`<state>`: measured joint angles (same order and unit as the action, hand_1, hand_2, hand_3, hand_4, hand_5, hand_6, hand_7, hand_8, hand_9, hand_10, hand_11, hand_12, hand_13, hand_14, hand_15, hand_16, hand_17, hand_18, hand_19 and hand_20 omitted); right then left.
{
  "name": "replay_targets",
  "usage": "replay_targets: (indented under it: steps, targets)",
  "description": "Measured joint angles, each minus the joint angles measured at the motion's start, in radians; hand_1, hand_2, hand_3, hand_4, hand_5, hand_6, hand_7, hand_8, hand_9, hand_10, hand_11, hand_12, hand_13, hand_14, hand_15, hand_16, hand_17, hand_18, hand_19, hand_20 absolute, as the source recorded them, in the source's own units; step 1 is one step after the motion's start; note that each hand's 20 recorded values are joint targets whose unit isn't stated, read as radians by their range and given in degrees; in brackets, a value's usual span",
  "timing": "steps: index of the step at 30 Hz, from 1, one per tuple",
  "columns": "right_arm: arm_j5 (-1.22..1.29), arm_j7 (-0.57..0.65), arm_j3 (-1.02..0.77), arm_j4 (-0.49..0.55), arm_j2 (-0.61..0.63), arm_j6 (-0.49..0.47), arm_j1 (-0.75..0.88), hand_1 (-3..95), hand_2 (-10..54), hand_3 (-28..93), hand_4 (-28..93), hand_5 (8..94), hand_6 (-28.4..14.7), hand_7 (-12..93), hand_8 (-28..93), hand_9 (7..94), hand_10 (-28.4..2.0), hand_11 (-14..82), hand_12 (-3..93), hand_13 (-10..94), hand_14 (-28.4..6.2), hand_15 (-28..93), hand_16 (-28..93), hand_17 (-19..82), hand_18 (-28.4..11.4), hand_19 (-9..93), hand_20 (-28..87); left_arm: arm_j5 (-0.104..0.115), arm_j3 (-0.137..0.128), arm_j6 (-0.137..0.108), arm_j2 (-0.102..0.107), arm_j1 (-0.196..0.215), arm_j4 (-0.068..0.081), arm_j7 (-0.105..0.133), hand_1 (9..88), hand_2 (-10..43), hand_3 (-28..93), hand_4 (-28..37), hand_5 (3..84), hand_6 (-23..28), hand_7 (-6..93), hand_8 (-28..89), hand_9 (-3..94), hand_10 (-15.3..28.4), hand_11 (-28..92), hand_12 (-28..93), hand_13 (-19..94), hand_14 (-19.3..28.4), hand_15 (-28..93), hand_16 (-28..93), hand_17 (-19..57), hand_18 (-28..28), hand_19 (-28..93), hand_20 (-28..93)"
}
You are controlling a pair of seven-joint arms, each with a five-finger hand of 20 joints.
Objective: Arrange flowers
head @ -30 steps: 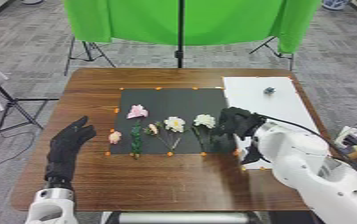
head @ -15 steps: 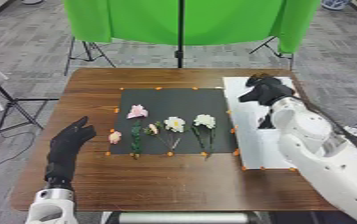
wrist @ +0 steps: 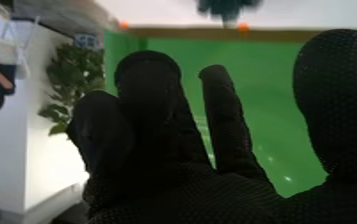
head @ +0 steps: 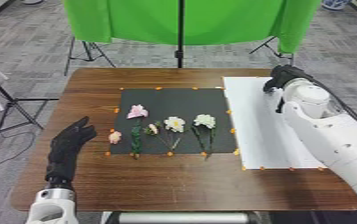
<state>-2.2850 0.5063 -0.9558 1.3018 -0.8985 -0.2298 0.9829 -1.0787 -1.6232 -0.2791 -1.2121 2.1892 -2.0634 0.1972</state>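
The dark teal flower (wrist: 228,6) was on the white rectangular sheet (head: 263,137), near an orange-marked edge. Picking it up seemed the step in hand: the black-gloved right hand (head: 286,77), fingers bent and somewhat spread, pinched nothing that could be seen at the sheet's far end. The next move probably called for closing on the stem, then carrying it to the pink and white flowers (head: 174,122) on the dark square mat (head: 161,100). The wrist view's edge cut off the bloom, and its stem was hard to make out
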Motion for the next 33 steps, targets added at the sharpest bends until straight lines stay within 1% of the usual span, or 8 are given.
replay_targets:
  steps: [4,7,10,13,16,19,24,33]
  targets:
    - [-0.015,-0.017,0.01,-0.057,-0.034,0.011,0.0,35.9,-9.5,72,-17,48.5,2.5,15,-10,57.9,-15.7,16.7,21.2,78,-6.8,68,31,58,-14.8,93,53,0.0,0.005,0.0,0.0,-0.005,0.002,0.0,25.8,-6.8,67,-26.2,41.9,5.1,11.7,-6,43.2,13.5,23,12,31,18.3,34,-2,1.8,14.5,16,21]
    - [-0.031,-0.039,0.026,-0.081,-0.049,0.043,0.008,43.3,-9.5,71,-20,62.6,3.0,20,-9,71.1,-11.4,20.6,21.8,83,-4.3,67,32,61,-13.3,93,57,0.0,0.005,0.001,-0.001,-0.007,0.002,0.0,25.9,-6.8,67,-26.2,41.9,5.1,11.8,-6,43.2,13.6,23,12,31,18.3,34,-2,1.8,14.5,16,21]
    - [-0.061,-0.067,0.056,-0.095,-0.053,0.158,0.023,56.6,-9.5,61,-20,74.8,1.5,24,4,84.8,-8.4,9.8,37.3,87,-2.9,66,32,65,-11.9,93,58,0.0,0.005,0.001,-0.001,-0.007,0.002,0.001,25.9,-6.8,67,-26.2,41.9,5.1,11.7,-6,43.2,13.5,23,12,31,18.3,34,-2,1.8,14.6,16,21]
    - [-0.077,-0.082,0.086,-0.1,-0.052,0.314,0.043,60.7,-9.5,61,-21,78.9,0.8,26,6,88.9,-8.3,10.4,40.2,89,-2.0,65,33,67,-11.1,93,58,0.0,0.005,0.001,-0.001,-0.007,0.002,0.001,26.0,-6.7,67,-26.1,41.9,5.0,11.9,-6,43.2,13.5,23,12,31,18.2,34,-2,1.8,14.5,16,21]
    - [-0.074,-0.089,0.091,-0.079,-0.046,0.392,0.079,61.5,-9.5,61,-21,79.9,0.2,25,7,89.7,-8.7,10.6,40.6,89,-1.7,65,33,68,-11.0,93,58,0.0,0.005,0.001,-0.001,-0.007,0.002,0.001,26.0,-6.7,66,-26.0,41.9,5.1,11.9,-6,43.3,13.6,23,12,31,18.2,35,-2,1.8,14.5,16,21]
    - [-0.054,-0.089,0.064,0.005,-0.023,0.397,0.138,61.5,-9.5,62,-21,80.2,0.0,25,7,89.9,-8.9,10.5,40.8,90,-1.5,65,33,68,-10.7,93,57,0.0,0.005,0.001,-0.001,-0.007,0.002,0.001,26.0,-6.7,66,-26.0,41.9,5.0,11.9,-6,43.3,13.6,23,12,31,18.2,34,-2,1.8,14.5,16,21]
    - [0.053,-0.078,-0.054,0.244,0.035,0.393,0.284,61.2,-9.5,62,-21,80.4,0.0,24,8,89.9,-8.9,10.2,41.2,90,-1.5,64,34,68,-10.6,93,58,0.0,0.004,0.001,-0.001,-0.005,0.002,0.001,26.1,-6.7,66,-26.0,41.9,4.9,12.0,-6,43.2,13.6,23,12,31,18.2,35,-2,1.7,14.5,16,21]
    - [0.126,-0.092,-0.148,0.565,0.124,0.304,0.466,61.0,-9.5,61,-21,79.6,0.2,23,8,88.9,-8.5,9.6,41.1,89,-1.5,64,34,67,-10.2,93,58,0.0,0.004,0.003,-0.001,-0.003,0.002,0.0,26.1,-6.7,66,-25.8,41.9,5.1,11.8,-6,43.2,13.6,23,12,31,18.2,35,-2,1.8,14.5,16,21]
